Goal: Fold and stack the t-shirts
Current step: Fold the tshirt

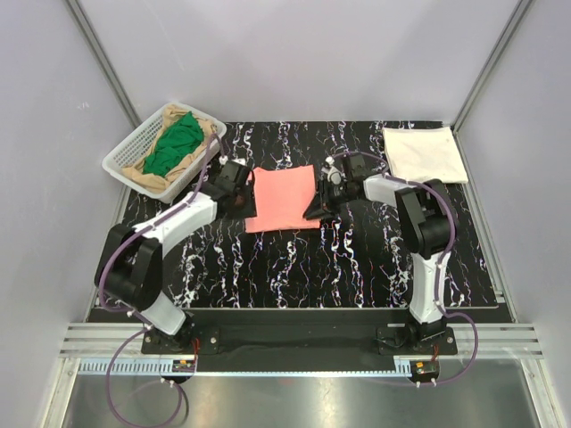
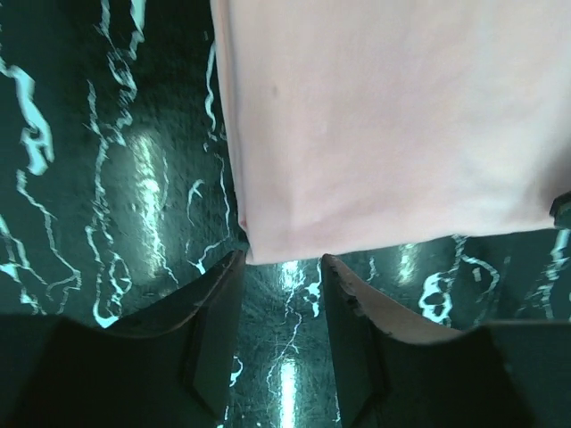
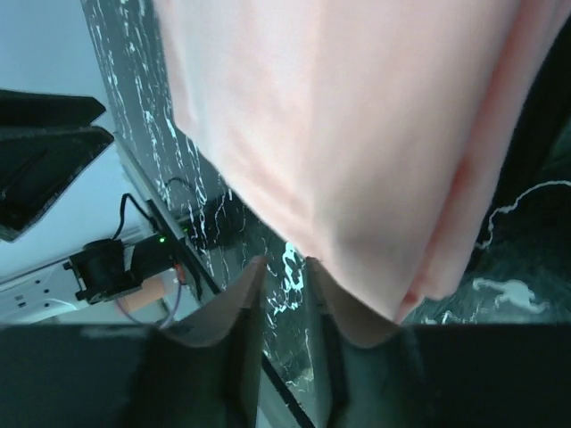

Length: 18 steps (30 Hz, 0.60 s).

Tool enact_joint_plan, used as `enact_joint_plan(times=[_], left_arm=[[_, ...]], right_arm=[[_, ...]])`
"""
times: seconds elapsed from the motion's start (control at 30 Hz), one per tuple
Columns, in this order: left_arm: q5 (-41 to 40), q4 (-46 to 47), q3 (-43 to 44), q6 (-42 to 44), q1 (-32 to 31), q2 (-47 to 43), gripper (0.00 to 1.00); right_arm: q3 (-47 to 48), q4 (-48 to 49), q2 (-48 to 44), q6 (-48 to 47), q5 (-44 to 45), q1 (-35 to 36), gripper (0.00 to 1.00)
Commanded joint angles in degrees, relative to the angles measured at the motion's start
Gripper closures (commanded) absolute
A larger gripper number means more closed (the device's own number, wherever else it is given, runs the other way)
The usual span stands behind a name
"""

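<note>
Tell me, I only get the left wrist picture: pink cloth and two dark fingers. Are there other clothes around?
Observer: Yes, the top view shows a folded cream-white shirt at the table's far right corner.
Operator: Any more?
Observer: A white basket at far left holds a green shirt over a tan shirt.
Operator: And the other arm?
Observer: The right gripper sits at the pink shirt's right edge, opposite the left gripper.
</note>
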Motion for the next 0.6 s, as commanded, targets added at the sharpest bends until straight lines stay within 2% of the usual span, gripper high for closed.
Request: enact_joint_plan(times=[0.0, 0.13, 0.17, 0.2, 0.37, 0.57], left_arm=[[-0.34, -0.16, 3.39, 1.06, 2.33, -1.88, 0.54], [4.66, 0.63, 4.97, 0.8, 7.24, 1.63, 0.53], [5.29, 0.63, 5.67, 1.24, 7.6, 2.6, 0.52], [5.64, 0.63, 7.33, 1.76, 7.78, 4.69, 0.51], [6.35, 0.54, 13.05, 4.32, 8.57, 11.82, 0.48], [5.03, 0.1, 20.7, 5.9, 10.24, 20.35, 0.49]], right_arm=[[0.78, -0.46, -9.04, 0.47, 5.27, -0.72, 0.67], [4.64, -3.26, -9.33, -1.8, 13.27, -1.86, 0.46], [8.13, -4.58, -7.67, -4.07, 13.29, -2.04, 0.44], [10.08, -7.2, -6.61, -5.14, 13.38, -2.13, 0.37], [21.15, -12.76, 0.24, -9.28, 17.5, -3.0, 0.35], [23.11, -13.03, 1.31, -9.8, 17.86, -4.41, 0.36]])
